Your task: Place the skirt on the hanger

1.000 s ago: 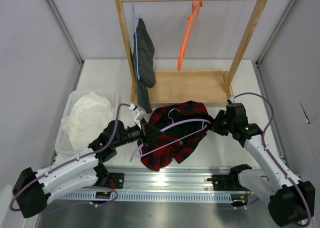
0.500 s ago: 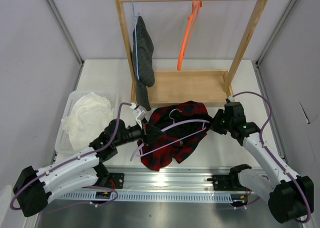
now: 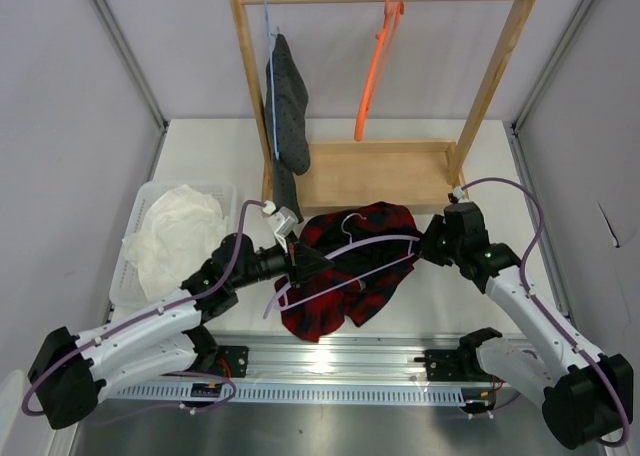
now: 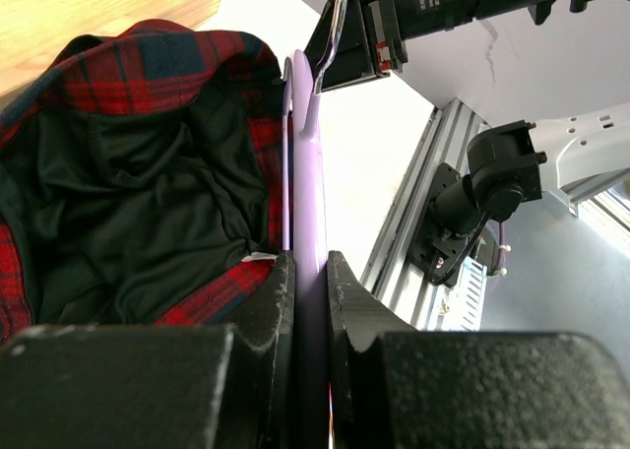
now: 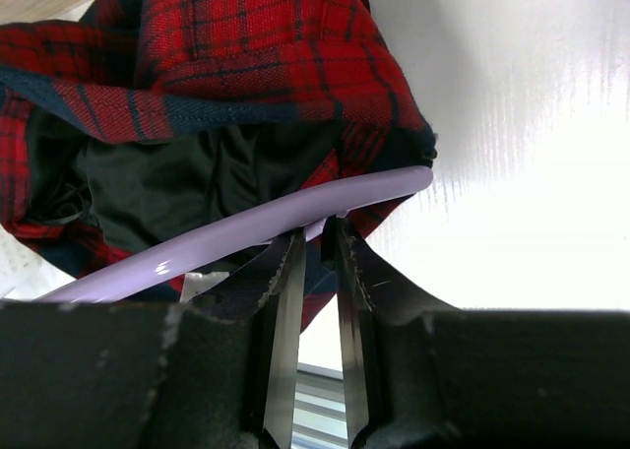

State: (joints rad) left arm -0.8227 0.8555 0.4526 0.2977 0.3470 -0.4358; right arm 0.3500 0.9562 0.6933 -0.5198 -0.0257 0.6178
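Left pincer (image 4: 310,264): clamped tight on the hanger (image 4: 307,163), low on one arm. Right pincer (image 5: 313,240): fingers a narrow slit apart, tips against the hanger's far arm; I cannot tell if anything is pinched. The skirt (image 5: 246,45) lies crumpled on the table (image 3: 425,311) beneath the hanger, and I judge it not yet hung. To do the step well, I hold the left grip firm and level, catch the waistband edge with the right and draw it over the hanger's end. Versus a second ago, my right wrist sits slightly nearer the rack (image 3: 380,176); the skirt is unmoved.
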